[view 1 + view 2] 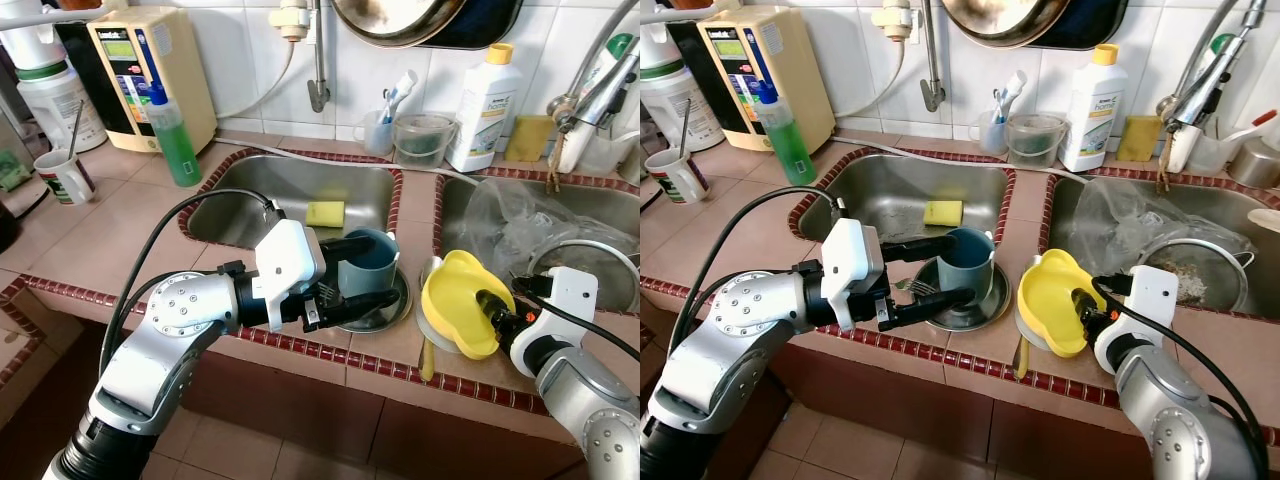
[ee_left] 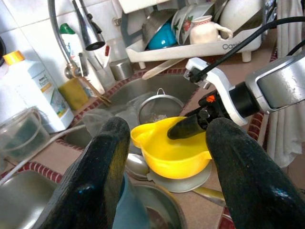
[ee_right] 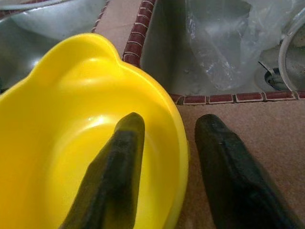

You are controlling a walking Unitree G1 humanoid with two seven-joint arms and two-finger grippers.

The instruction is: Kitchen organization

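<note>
Blue cup (image 1: 367,263) upright in steel dish (image 1: 385,310) on worktop (image 1: 130,215) rim, below spread fingers of left gripper (image 1: 365,272); right gripper (image 3: 164,157) astride yellow bowl (image 1: 455,301) wall, not yet clamped.

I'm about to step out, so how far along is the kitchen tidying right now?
Nothing looks put away yet. Under way: the left gripper is open and empty above the blue cup on the metal plate, and the right gripper has the yellow bowl's rim between its fingers. Left: the sponge and plastic bag in the sinks.
</note>
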